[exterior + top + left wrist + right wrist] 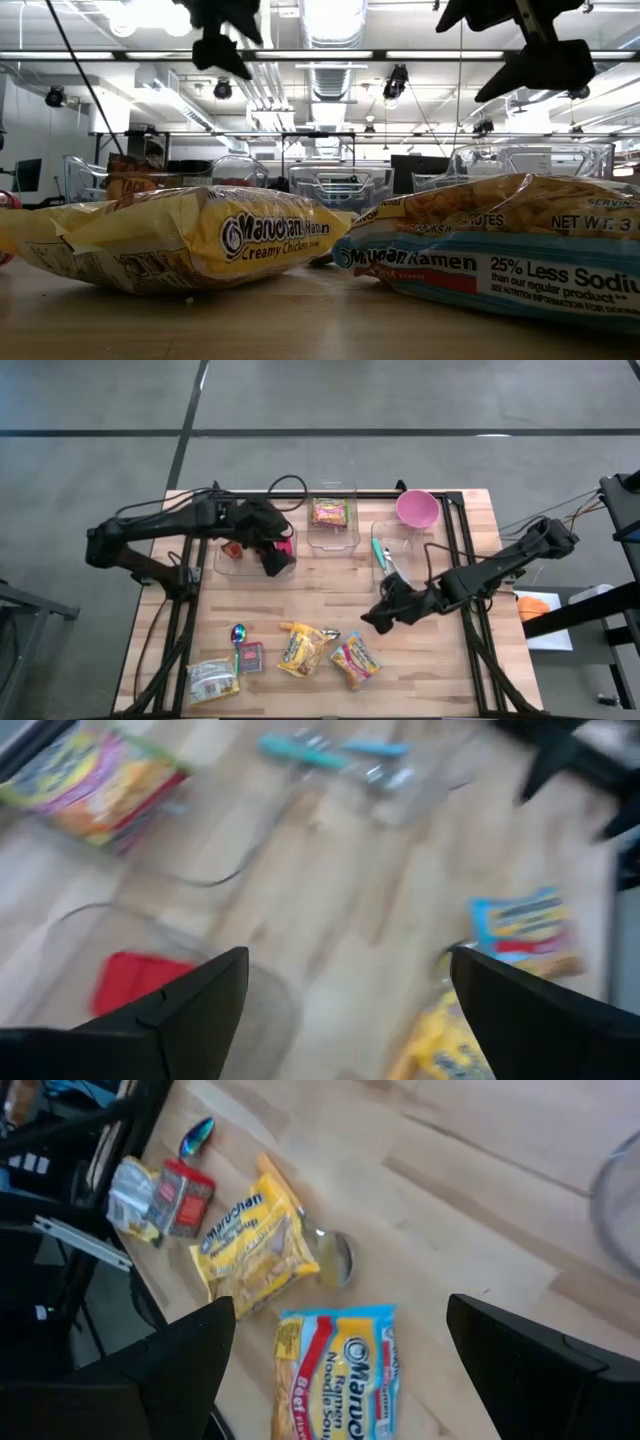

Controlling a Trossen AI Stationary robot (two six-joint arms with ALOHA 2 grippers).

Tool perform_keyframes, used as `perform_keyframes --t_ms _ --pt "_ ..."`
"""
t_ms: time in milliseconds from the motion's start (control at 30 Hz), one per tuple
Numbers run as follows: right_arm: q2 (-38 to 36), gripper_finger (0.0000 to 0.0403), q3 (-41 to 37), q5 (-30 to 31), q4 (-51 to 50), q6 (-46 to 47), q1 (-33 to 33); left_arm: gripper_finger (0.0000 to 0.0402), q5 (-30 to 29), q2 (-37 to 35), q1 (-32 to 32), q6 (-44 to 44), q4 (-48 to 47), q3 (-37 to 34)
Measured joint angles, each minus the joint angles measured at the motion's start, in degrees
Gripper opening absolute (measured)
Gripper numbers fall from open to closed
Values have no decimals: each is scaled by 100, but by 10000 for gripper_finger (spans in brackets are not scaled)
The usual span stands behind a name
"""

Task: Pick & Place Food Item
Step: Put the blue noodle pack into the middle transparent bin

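Observation:
Near the front edge a yellow ramen pack (303,648) and a blue ramen pack (355,660) lie flat on the wooden table. My right gripper (372,622) hangs open just beyond them, with the blue pack (340,1375) below its fingers and the yellow pack (255,1240) beside that. My left gripper (272,565) is open above the near right corner of the left clear bin (228,567). A red packet (140,982) lies on that bin's floor. Neither gripper holds anything.
A middle bin (333,540) holds a colourful packet (330,512). A right bin (408,545) holds teal utensils (381,552), behind it a pink bowl (417,508). A silver packet (212,680), a small red packet (250,657) and a spoon (238,633) lie front left.

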Motion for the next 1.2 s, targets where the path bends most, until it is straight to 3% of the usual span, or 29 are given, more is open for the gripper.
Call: perform_keyframes --t_ms 167,400,567,800,933,1200 --pt "734 359 630 -273 -273 -246 33 355 64 -105 -377 -83 240 -3" --pt "2086 359 1791 -620 -1505 -573 204 355 175 -108 -949 -81 536 -3" --pt "2663 359 2195 -983 -1493 -801 274 355 223 -199 -1258 -78 833 -6" --pt "2839 359 1937 -1047 -1235 -652 256 356 501 -538 -1501 23 2280 -509" --pt "2706 359 1574 -1049 -1187 -555 146 356 758 -803 -1501 -384 2965 -1037" --pt "2566 359 830 -1274 326 -508 -163 356 779 -1031 -1507 -875 3098 -1452"
